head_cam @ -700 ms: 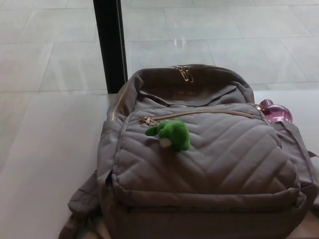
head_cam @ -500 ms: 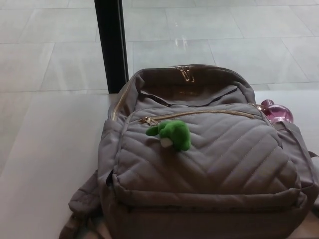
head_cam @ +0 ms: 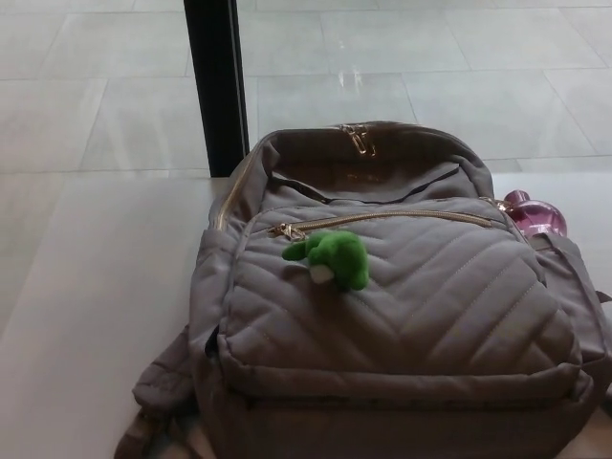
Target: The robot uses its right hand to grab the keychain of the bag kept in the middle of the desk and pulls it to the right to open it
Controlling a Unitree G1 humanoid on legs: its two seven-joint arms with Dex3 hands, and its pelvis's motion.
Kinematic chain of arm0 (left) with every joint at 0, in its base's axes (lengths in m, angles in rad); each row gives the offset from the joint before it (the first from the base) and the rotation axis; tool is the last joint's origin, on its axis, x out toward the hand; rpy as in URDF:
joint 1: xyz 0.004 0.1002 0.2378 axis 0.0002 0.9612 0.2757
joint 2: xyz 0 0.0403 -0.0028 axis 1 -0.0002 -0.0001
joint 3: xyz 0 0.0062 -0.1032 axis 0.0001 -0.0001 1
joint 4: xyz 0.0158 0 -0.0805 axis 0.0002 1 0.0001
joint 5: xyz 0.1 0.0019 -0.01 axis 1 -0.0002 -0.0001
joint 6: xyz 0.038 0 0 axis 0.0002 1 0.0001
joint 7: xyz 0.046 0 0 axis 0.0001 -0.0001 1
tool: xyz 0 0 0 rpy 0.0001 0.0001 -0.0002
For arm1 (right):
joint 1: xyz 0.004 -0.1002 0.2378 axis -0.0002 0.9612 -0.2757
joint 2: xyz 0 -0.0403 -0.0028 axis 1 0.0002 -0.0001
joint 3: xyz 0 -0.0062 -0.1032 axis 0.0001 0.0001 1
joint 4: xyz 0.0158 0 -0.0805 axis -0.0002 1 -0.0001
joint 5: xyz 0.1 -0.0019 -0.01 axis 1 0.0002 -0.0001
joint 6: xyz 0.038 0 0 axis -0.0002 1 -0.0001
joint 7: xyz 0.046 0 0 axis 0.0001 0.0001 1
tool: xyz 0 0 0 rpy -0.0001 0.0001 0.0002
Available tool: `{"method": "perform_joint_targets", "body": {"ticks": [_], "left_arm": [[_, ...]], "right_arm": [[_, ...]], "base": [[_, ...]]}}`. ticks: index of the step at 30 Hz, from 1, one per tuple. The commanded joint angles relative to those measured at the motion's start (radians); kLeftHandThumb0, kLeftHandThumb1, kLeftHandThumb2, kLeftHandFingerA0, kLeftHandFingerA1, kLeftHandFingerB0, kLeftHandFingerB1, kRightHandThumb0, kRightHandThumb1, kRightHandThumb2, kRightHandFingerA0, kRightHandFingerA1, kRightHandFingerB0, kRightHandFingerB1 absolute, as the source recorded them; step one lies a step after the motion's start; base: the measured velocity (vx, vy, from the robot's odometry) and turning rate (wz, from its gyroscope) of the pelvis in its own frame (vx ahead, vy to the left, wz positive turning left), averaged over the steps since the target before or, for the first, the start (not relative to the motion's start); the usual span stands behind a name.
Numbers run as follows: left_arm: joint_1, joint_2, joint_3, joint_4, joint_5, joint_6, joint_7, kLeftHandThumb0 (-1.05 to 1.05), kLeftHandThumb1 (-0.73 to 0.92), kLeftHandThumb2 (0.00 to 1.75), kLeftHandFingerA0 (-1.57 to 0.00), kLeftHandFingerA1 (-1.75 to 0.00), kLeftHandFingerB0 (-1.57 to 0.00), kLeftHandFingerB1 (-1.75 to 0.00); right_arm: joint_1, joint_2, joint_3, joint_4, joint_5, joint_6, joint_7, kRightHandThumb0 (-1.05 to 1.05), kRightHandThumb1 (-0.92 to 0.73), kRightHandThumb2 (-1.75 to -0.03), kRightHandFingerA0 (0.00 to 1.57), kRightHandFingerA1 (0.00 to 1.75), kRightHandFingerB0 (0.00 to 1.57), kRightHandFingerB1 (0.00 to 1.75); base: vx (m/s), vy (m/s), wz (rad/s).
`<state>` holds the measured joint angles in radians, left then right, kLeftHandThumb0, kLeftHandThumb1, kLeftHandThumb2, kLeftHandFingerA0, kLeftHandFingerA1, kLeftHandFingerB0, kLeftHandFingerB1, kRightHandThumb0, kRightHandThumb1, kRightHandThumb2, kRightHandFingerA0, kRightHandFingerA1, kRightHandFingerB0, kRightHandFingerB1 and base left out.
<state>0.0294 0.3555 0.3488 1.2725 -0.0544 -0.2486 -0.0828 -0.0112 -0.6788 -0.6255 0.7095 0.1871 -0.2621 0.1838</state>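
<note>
A grey quilted backpack (head_cam: 402,316) lies on its back on the pale desk (head_cam: 86,316), filling the middle and right of the head view. A fuzzy green keychain (head_cam: 335,257) rests on the front pocket, hooked to the gold zipper pull (head_cam: 284,230) at the left end of the pocket's gold zipper (head_cam: 382,217). That zipper runs shut to the right. A second pair of gold pulls (head_cam: 359,141) sits at the bag's top. Neither of my hands shows in the view.
A pink bottle top (head_cam: 534,215) pokes out of the bag's right side pocket. A black post (head_cam: 218,86) stands behind the desk's far edge, with tiled floor (head_cam: 459,67) beyond. A bag strap (head_cam: 158,382) trails off at lower left.
The whole picture has shifted slightly to the right and up, so the camera has moved. The bag and keychain have not moved on the desk.
</note>
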Motion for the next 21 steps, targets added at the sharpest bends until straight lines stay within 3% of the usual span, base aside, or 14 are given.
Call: {"method": "perform_joint_targets", "body": {"ticks": [1, 4, 5, 6, 7, 8, 10, 11, 13, 14, 17, 18, 20, 21], "left_arm": [[0.005, 0.013, 0.000, 0.005, -0.011, -0.046, -0.008, -0.56, 0.58, 0.59, -0.70, -0.49, -0.58, -0.41], [0.007, 0.012, 0.004, 0.005, -0.016, -0.046, -0.017, -0.55, 0.59, 0.58, -0.69, -0.50, -0.59, -0.41], [0.003, 0.012, 0.010, 0.012, -0.023, -0.041, -0.026, -0.54, 0.59, 0.59, -0.65, -0.48, -0.56, -0.40], [-0.002, 0.012, 0.015, 0.019, -0.026, -0.033, -0.024, -0.55, 0.58, 0.58, -0.68, -0.49, -0.55, -0.40], [-0.006, 0.008, 0.025, 0.020, -0.037, -0.027, -0.026, -0.57, 0.47, 0.81, -0.62, -0.61, -0.50, -0.52], [-0.004, 0.008, 0.022, 0.019, -0.035, -0.034, -0.029, -0.59, 0.47, 0.82, -0.63, -0.61, -0.53, -0.53], [-0.002, 0.008, 0.016, 0.018, -0.029, -0.045, -0.032, -0.59, 0.47, 0.82, -0.63, -0.61, -0.53, -0.53], [0.001, 0.005, 0.011, 0.011, -0.026, -0.050, -0.032, -0.55, 0.59, 0.59, -0.68, -0.49, -0.56, -0.40], [0.000, 0.008, 0.000, 0.013, -0.013, -0.049, -0.025, -0.56, 0.60, 0.59, -0.67, -0.46, -0.56, -0.39], [0.000, 0.008, -0.006, 0.012, -0.006, -0.050, -0.018, -0.56, 0.59, 0.59, -0.67, -0.45, -0.56, -0.39], [0.000, 0.008, -0.018, 0.002, 0.005, -0.041, 0.007, -0.59, 0.59, 0.59, -0.72, -0.51, -0.60, -0.40], [0.000, 0.006, -0.014, -0.003, -0.002, -0.041, 0.000, -0.57, 0.59, 0.59, -0.74, -0.52, -0.60, -0.41], [0.001, 0.005, -0.018, -0.005, 0.001, -0.037, 0.009, -0.59, 0.58, 0.59, -0.70, -0.48, -0.60, -0.40], [0.003, 0.005, -0.023, -0.006, 0.007, -0.041, 0.011, -0.57, 0.60, 0.59, -0.71, -0.48, -0.59, -0.40]], "right_arm": [[-0.195, 0.028, 0.132, -0.504, 0.114, 0.271, 0.002, -0.70, -0.61, -0.59, 0.52, 0.43, 0.26, 0.30], [-0.318, 0.076, 0.232, -0.604, 0.125, 0.357, -0.007, -0.63, -0.61, -0.59, 0.48, 0.50, 0.26, 0.31], [-0.335, 0.084, 0.261, -0.643, 0.103, 0.378, -0.015, -0.74, -0.53, -0.85, 0.49, 0.59, 0.21, 0.42], [-0.362, 0.098, 0.297, -0.686, 0.093, 0.393, -0.014, -0.82, -0.54, -0.86, 0.47, 0.59, 0.21, 0.41], [-0.383, 0.116, 0.323, -0.728, 0.097, 0.421, -0.023, -0.76, -0.59, -0.59, 0.51, 0.53, 0.30, 0.31], [-0.400, 0.128, 0.348, -0.766, 0.102, 0.444, -0.022, -0.84, -0.55, -0.58, 0.48, 0.53, 0.30, 0.31], [-0.421, 0.144, 0.381, -0.819, 0.106, 0.478, -0.019, -0.84, -0.55, -0.58, 0.48, 0.53, 0.30, 0.31], [-0.431, 0.149, 0.407, -0.860, 0.123, 0.505, -0.006, -0.89, -0.49, -0.86, 0.43, 0.60, 0.23, 0.40], [-0.442, 0.156, 0.437, -0.904, 0.118, 0.536, -0.002, -0.88, -0.50, -0.87, 0.44, 0.60, 0.22, 0.41], [-0.469, 0.189, 0.489, -0.940, 0.102, 0.549, -0.002, -0.79, -0.57, -0.57, 0.48, 0.54, 0.28, 0.30], [-0.510, 0.213, 0.583, -0.957, -0.002, 0.557, 0.021, -0.84, -0.58, -0.59, 0.52, 0.51, 0.34, 0.31], [-0.543, 0.219, 0.638, -0.969, -0.049, 0.597, 0.032, -0.85, -0.45, -0.88, 0.47, 0.59, 0.28, 0.43], [-0.559, 0.229, 0.666, -0.967, -0.077, 0.587, 0.037, -0.94, -0.51, -0.91, 0.49, 0.62, 0.31, 0.43], [-0.575, 0.237, 0.685, -0.960, -0.090, 0.585, 0.041, -0.83, -0.59, -0.59, 0.54, 0.61, 0.40, 0.38]], "base": [[0.00, 0.000, 0.00], [0.00, 0.000, 0.00], [0.00, 0.000, 0.00], [0.00, 0.000, 0.00], [0.00, 0.000, 0.00], [0.00, 0.000, 0.00], [0.00, 0.000, 0.00], [0.00, 0.000, 0.00], [0.00, 0.000, 0.00], [0.00, 0.000, 0.00], [0.00, 0.000, 0.00], [0.00, 0.000, 0.00], [0.00, 0.000, 0.00], [0.00, 0.000, 0.00]]}}
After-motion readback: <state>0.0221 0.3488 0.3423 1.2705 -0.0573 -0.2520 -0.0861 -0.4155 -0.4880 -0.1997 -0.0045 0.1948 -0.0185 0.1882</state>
